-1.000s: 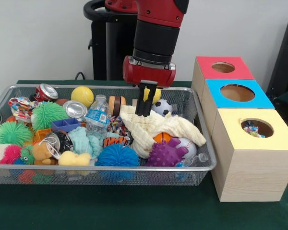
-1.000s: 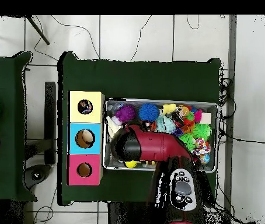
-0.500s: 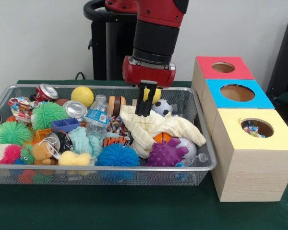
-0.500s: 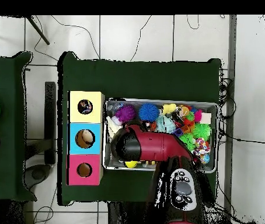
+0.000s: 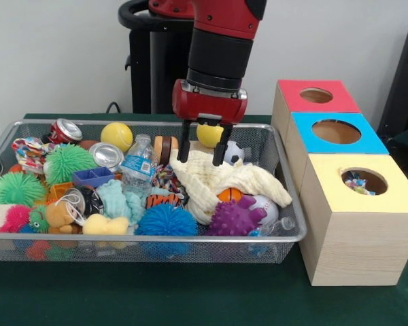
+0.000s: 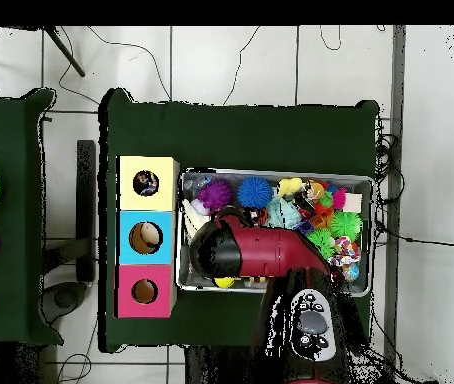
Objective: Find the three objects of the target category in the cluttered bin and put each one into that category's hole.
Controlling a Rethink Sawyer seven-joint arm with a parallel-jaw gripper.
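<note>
My gripper (image 5: pixel 202 151) hangs open over the back right of the wire bin (image 5: pixel 149 246), its fingertips just above a crumpled cream cloth (image 5: pixel 221 180). Nothing is between the fingers (image 5: pixel 183 147). Behind them shows a small yellow ball (image 5: pixel 209 134), and a soccer ball (image 5: pixel 230 152) lies just to their right. A larger yellow ball (image 5: pixel 116 135) sits at the back left; a baseball (image 5: pixel 263 206) and a small orange ball (image 5: pixel 229 195) lie by the cloth's front. In the overhead view the red arm (image 6: pixel 261 252) covers the gripper and that part of the bin (image 6: pixel 361 180).
Right of the bin stand three wooden boxes with holes: red top (image 5: pixel 317 96), blue top (image 5: pixel 336 132), yellow top (image 5: pixel 364 182) with something inside. The bin also holds spiky balls (image 5: pixel 166 221), cans (image 5: pixel 107 155), a water bottle (image 5: pixel 138 164) and plush toys (image 5: pixel 105 225).
The gripper's fingers, shut together in the earlier frames, have spread open above the cream cloth. The arm has stayed in about the same place.
</note>
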